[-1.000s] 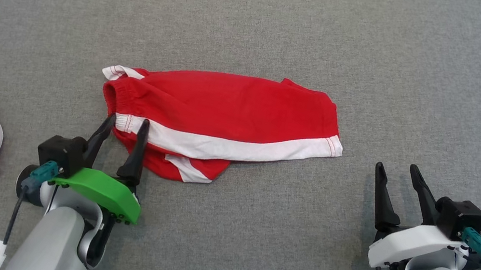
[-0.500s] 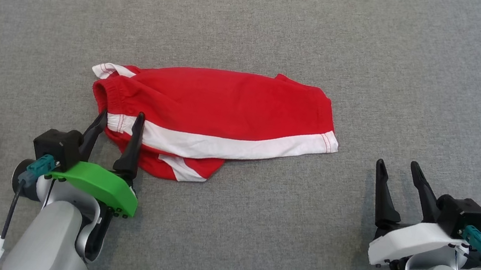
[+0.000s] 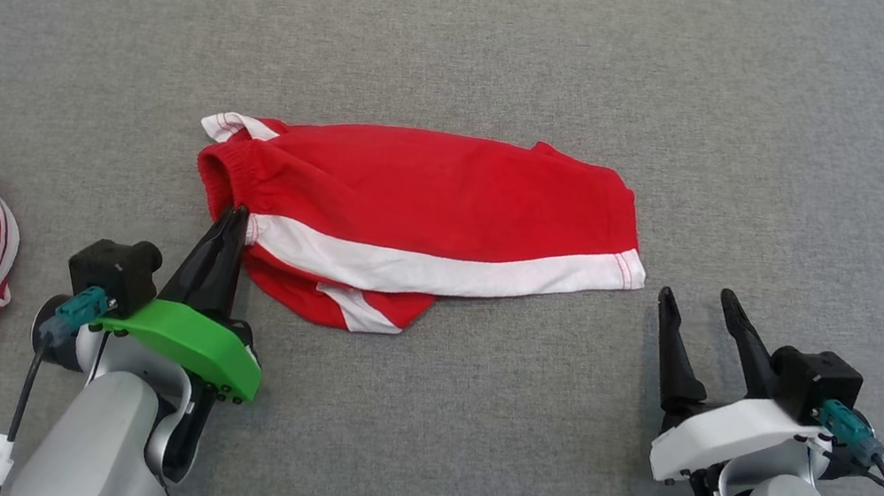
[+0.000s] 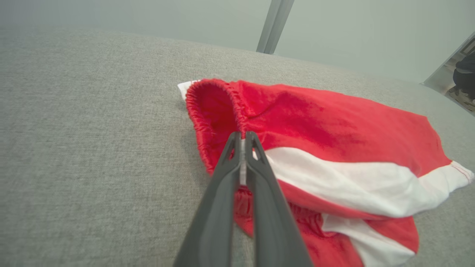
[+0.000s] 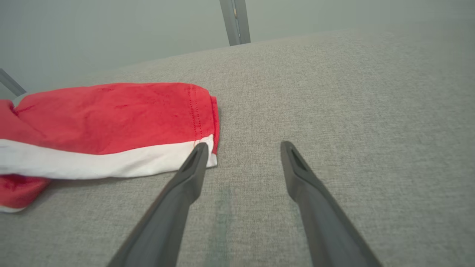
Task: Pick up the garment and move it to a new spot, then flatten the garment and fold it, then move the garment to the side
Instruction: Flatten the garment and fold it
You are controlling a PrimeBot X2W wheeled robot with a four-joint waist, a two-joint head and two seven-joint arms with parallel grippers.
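Grey fabric [image 3: 477,38], left gripper [image 3: 237,214] pinching red garment [image 3: 433,193]

A grey fabric surface [image 3: 529,47], pale wall [image 4: 148,15] behind.

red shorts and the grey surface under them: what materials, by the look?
red shorts: likely soft knit cotton or a blend, matte; limp folds, gathered elastic waistband, stitched hems.
grey surface: woven upholstery-type fabric, matte; heathered, coarse weave visible in the wrist views.
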